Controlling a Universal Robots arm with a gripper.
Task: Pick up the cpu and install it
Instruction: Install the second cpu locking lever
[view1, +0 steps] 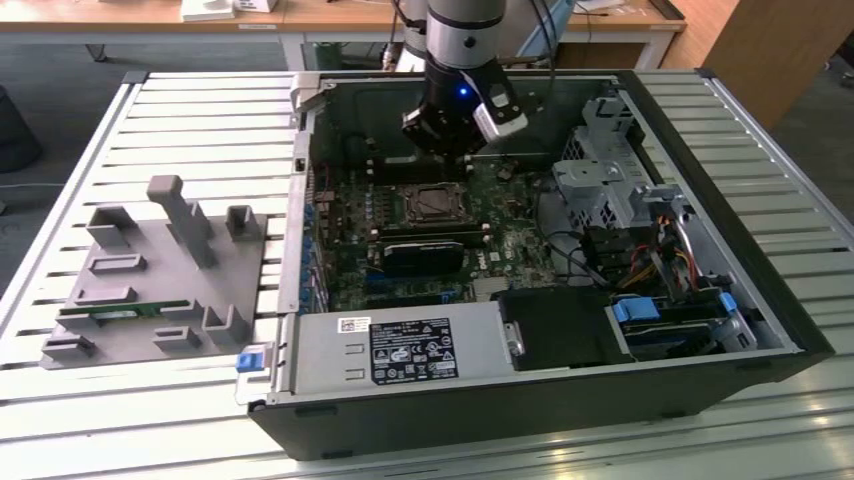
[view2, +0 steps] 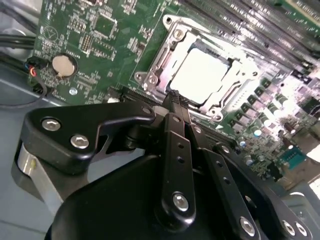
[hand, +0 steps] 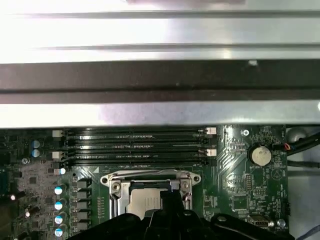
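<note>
- The gripper (view2: 174, 97) hangs inside the open computer case (view1: 747, 330), above the motherboard (view1: 400, 270); in the second wrist view its fingers (view2: 176, 150) are pressed together with nothing between them.
- The cpu (view2: 200, 75) lies seated flat in the socket frame (view2: 150, 70), just beyond the fingertips and apart from them.
- In the first wrist view the memory slots (hand: 135, 147) run just beside the socket.
- A grey parts holder (view1: 147, 290) sits on the slatted table (view1: 200, 110), at the exterior view's left.
</note>
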